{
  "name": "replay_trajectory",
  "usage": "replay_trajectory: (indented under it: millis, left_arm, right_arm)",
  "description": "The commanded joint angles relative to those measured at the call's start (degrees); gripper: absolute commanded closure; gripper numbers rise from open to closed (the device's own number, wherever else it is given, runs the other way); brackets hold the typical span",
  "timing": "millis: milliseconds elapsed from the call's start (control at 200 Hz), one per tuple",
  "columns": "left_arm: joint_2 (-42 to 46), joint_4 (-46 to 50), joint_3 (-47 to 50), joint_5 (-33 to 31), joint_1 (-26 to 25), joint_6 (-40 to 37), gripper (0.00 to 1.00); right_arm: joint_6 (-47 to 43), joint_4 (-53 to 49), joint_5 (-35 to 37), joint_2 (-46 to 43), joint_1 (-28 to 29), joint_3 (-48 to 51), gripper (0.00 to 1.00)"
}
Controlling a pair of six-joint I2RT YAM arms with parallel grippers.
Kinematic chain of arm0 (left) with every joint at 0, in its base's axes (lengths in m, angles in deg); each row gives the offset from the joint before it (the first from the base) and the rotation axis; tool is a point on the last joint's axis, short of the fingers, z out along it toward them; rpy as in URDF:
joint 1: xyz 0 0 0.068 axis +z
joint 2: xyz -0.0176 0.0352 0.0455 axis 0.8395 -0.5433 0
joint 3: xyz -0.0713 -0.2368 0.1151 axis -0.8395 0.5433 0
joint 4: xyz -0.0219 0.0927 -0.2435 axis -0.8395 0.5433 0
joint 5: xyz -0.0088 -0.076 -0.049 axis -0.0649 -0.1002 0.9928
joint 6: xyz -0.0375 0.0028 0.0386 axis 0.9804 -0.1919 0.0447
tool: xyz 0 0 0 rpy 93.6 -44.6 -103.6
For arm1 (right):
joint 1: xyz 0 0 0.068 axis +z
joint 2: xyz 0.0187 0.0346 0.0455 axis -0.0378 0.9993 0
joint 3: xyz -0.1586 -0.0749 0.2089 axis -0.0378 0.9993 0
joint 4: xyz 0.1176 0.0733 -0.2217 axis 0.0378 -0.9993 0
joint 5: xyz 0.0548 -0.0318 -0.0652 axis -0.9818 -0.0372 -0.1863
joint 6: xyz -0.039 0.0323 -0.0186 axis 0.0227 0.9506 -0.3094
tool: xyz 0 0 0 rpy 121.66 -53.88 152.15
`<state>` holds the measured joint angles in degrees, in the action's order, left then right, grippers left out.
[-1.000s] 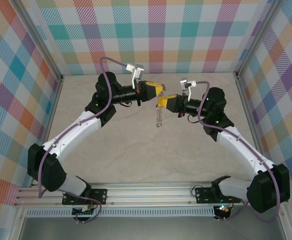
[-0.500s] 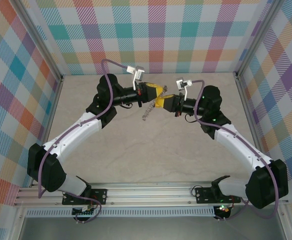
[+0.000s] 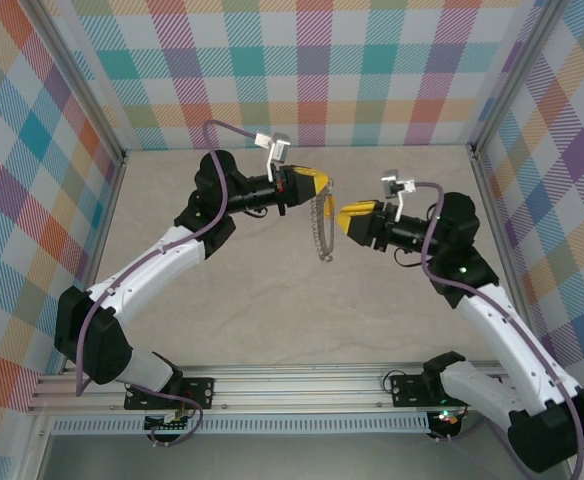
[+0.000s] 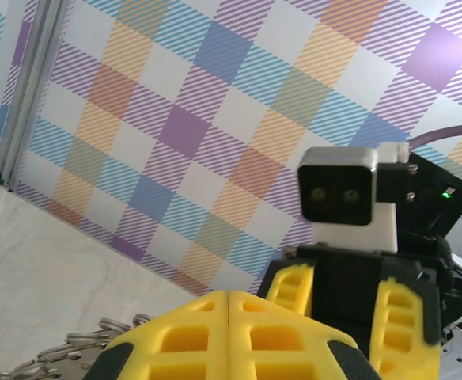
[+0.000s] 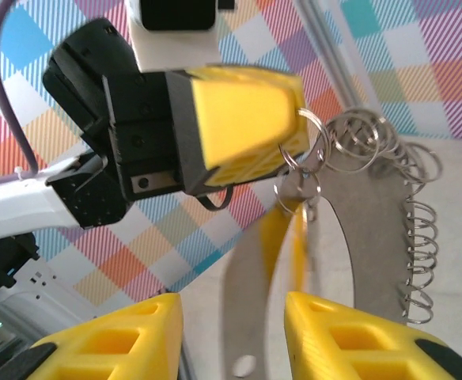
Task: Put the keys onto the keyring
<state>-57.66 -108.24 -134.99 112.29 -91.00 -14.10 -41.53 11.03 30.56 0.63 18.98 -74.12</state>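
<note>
My left gripper [image 3: 321, 183] is held up over the middle of the table and is shut on the top of the keyring [image 3: 322, 228]. The keyring is a silvery chain that hangs straight down from its yellow tips. In the right wrist view the left gripper [image 5: 294, 127] pinches the keyring [image 5: 418, 261] at its top links. The key [image 5: 280, 229] dangles from a small ring below as a blurred yellow streak, swinging. My right gripper [image 3: 343, 214] is a little to the right of the chain, open and holding nothing. Its jaws [image 5: 231, 313] stand apart near the key without touching it.
Plaid walls enclose the pale marble-look tabletop [image 3: 272, 300] on three sides. The aluminium rail [image 3: 292, 385] with both arm bases runs along the near edge. From the left wrist, a few chain links [image 4: 73, 358] show beside the shut fingers, with the right wrist camera [image 4: 344, 186] facing them.
My right gripper has opened and drawn back to the right, away from the left gripper. The chain now hangs straight down from the left gripper alone, with the key swinging.
</note>
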Motion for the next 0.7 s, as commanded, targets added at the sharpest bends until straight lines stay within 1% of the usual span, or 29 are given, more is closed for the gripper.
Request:
replay_trajectory:
  millis: [0, 90, 220, 345, 515, 695]
  left_arm:
    - [1.5, -6.1, 0.7, 0.3, -0.5, 1.6, 1.0]
    - [1.1, -7.8, 1.1, 0.6, -0.5, 2.7, 1.0]
    - [0.8, -10.6, 1.4, 0.9, -0.5, 4.9, 1.0]
    - [1.1, -12.2, 1.7, 0.8, -0.4, 6.1, 1.0]
    - [0.9, -13.3, 1.7, 1.3, -0.5, 7.3, 1.0]
    - [0.6, -13.7, 1.6, 1.6, -0.5, 7.9, 1.0]
  right_arm:
    - [-1.5, -2.2, 3.4, -0.7, -1.1, -2.8, 0.61]
    - [-0.4, -0.3, 5.1, 1.0, -1.3, -4.5, 0.63]
    - [1.6, 4.1, 5.6, 5.0, -1.4, -6.3, 0.64]
    - [4.5, 10.4, 3.0, 8.5, -1.5, -6.7, 0.67]
    - [7.6, 18.1, 0.1, 10.5, -1.5, -5.9, 0.67]
    - [9.3, 21.5, -1.4, 11.2, -1.4, -5.6, 0.67]
